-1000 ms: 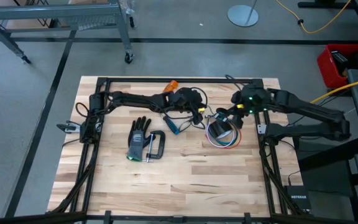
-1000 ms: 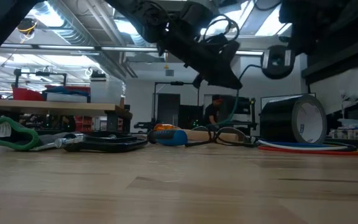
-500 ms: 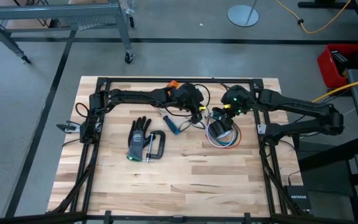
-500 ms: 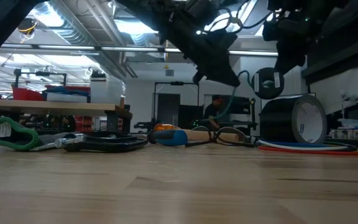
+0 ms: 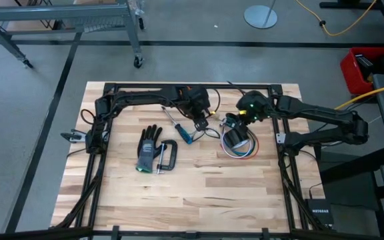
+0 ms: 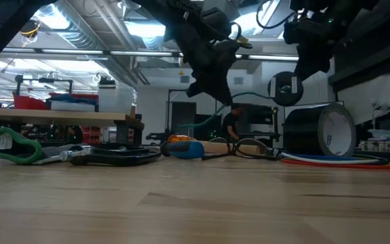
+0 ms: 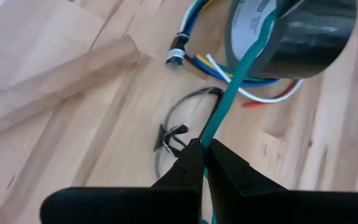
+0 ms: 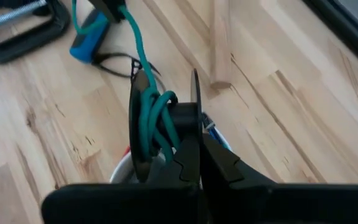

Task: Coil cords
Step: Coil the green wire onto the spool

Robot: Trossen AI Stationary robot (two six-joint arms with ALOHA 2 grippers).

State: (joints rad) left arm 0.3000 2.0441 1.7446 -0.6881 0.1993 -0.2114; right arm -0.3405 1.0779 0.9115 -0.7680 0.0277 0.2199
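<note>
Left gripper: I see it pinching the teal cord above the table.
Right gripper: clamped on a spool wound with that cord.
Below: tape roll, wire bundle.
Nearby: screwdriver, clamp, glove.

High view: straight down over the whole bench.
Low view: bench-top level, facing the room.
Wrist views: close, looking down past their fingers.
Shared: tape roll.
</note>
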